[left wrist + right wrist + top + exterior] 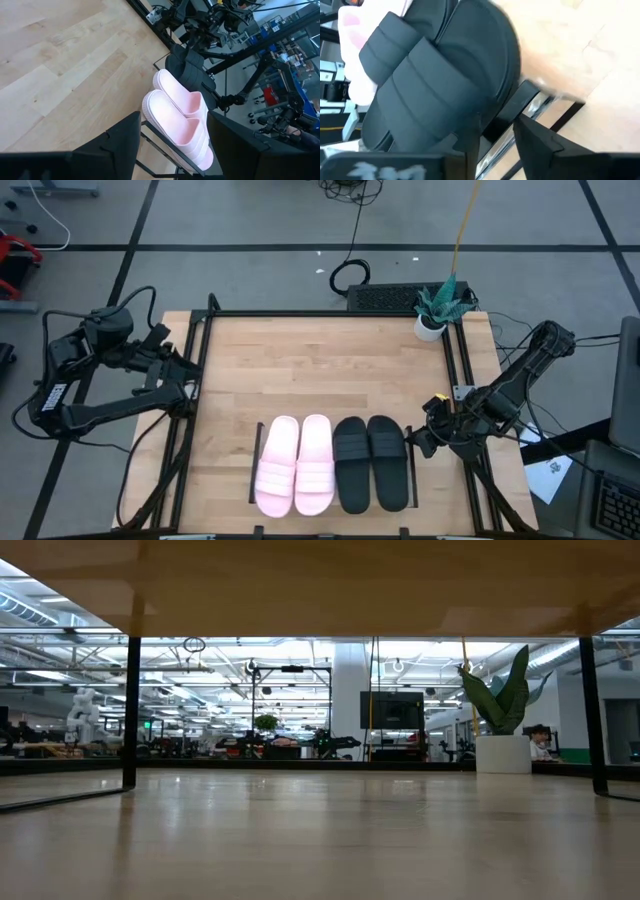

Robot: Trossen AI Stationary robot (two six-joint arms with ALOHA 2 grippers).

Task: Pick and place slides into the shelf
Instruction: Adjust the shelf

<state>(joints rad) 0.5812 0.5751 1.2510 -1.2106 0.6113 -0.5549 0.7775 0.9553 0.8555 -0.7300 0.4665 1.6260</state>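
A: High view first. Where are the slides?

B: All four in a row on the shelf (262,442) at the near edge of the table (330,370). Pink pair (296,465) on the left, black pair (371,463) on the right, side by side, touching or nearly so.

A: Arms?

B: Left gripper (186,370) sits off the table's left edge, well apart from the slides. Right gripper (424,436) is just beside the right black slide, at the shelf's right rail. A potted plant (440,307) stands at the far right corner, a keyboard (385,297) behind it.

A: Low view?

B: Bare tabletop, the plant's white pot (502,753) at right, the room beyond. No slides or grippers visible.

A: Left wrist?

B: Left fingers (122,142) stand apart, nothing between them. Pink pair (180,117) ahead on the shelf, black pair (187,67) beyond, then the right arm (210,22).

A: Right wrist?

B: Black pair (430,85) fills the frame, straps ridged, a bit of pink slide (357,40) behind. The right fingers (540,140) show a small gap, not clamped on anything; the shelf's black rail (517,102) lies right by them.

A: So the right hand is apart?

B: Slightly apart, empty, close beside the outer black slide.
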